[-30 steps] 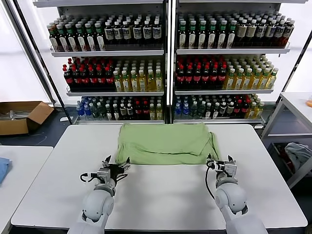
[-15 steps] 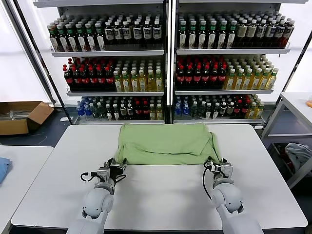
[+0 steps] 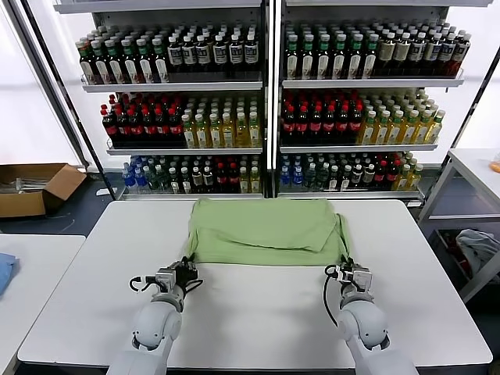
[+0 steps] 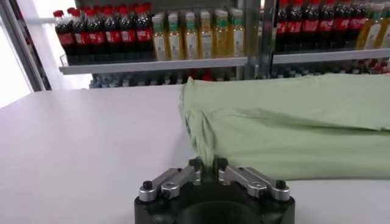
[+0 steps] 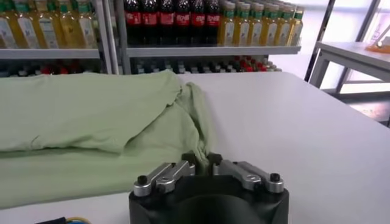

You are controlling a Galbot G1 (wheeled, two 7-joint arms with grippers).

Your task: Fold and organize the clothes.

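Note:
A light green shirt (image 3: 266, 229) lies folded on the white table (image 3: 258, 312), plain side up; no logo or buttons show. My left gripper (image 3: 188, 266) is shut on the shirt's near left corner; in the left wrist view the fabric (image 4: 286, 122) is pinched between the jaws of that gripper (image 4: 208, 164). My right gripper (image 3: 345, 269) is shut on the near right corner; in the right wrist view the cloth (image 5: 91, 122) bunches into that gripper (image 5: 202, 159).
Shelves of drink bottles (image 3: 266, 101) stand behind the table. A cardboard box (image 3: 35, 186) lies on the floor at the left. A second table with a blue cloth (image 3: 6, 269) is at the left, a side table (image 3: 476, 168) with a grey-blue bundle (image 3: 478, 246) at the right.
Both grippers moved down onto the shirt's near corners and shut on them; one second ago they were open and above the hem.

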